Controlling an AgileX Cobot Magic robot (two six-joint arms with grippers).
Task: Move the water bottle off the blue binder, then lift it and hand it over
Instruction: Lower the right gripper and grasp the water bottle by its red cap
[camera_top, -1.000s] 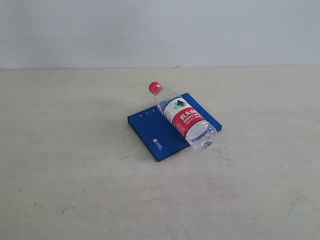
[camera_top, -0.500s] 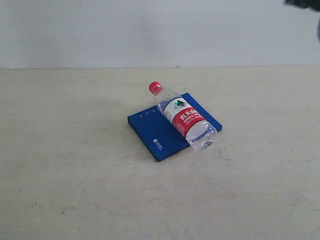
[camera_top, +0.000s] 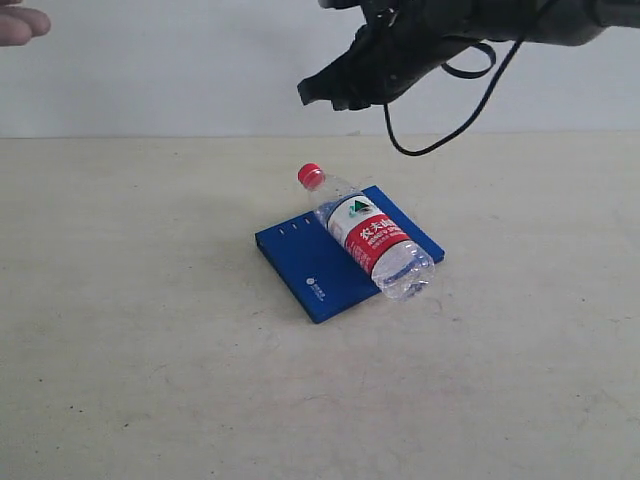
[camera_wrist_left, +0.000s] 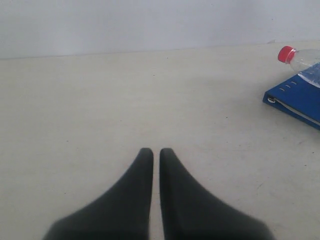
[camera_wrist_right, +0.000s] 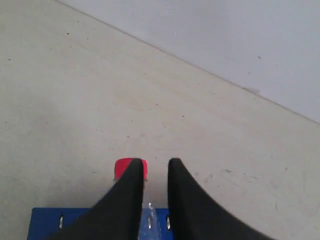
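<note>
Counting one water bottle (camera_top: 367, 235), lying sideways across one blue binder (camera_top: 310, 262) at mid-bench (camera_top: 150, 350), red cap past the binder's edge. Hovering above the cap, right claw (camera_top: 335, 95) slightly apart, one black cable (camera_top: 450, 110) looping beneath. Left claw (camera_wrist_left: 156, 152) nearly together, high over bare bench; one person's hand (camera_top: 20, 22) at the far left.

**Your right arm and a person's hand have come into the scene.**

A second ago the exterior view held no arm, and half a second ago only a dark sliver showed in its top right corner. Now your right arm (camera_top: 520, 18) reaches in from that corner across the top, with its black cable (camera_top: 440, 140) looping beneath. The right gripper (camera_top: 322, 98) hangs in the air above the red cap (camera_top: 311, 176) of the water bottle (camera_top: 372, 238), touching nothing. A bare hand (camera_top: 20, 22) has also appeared at the top left edge.
</note>
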